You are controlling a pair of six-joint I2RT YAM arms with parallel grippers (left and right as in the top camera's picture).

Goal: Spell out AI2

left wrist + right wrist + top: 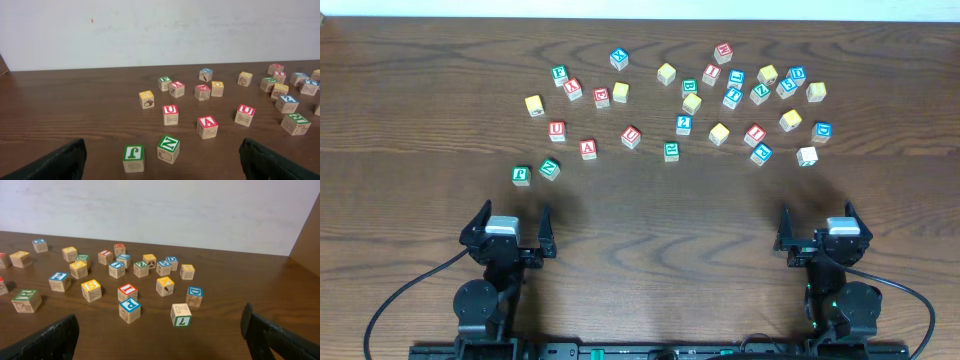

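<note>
Symmetrically, L gripper (513, 213), R gripper (818, 213) pointing fwd, jaws wide

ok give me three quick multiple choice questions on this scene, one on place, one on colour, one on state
1. The red A cube lies on which arm's side?
A the left arm's
B the right arm's
C dead centre

2. The two cubes nearest the left pincer have tops printed in
A red
B green
C blue

3. The right pincer, like the left, is
A open and empty
B shut on a cube
C shut on nothing

Answers:
1 A, it sits in the left arm's half.
2 B, the J cube and Z cube are green.
3 A, both sets of jaws stand wide apart with nothing between them.
</note>
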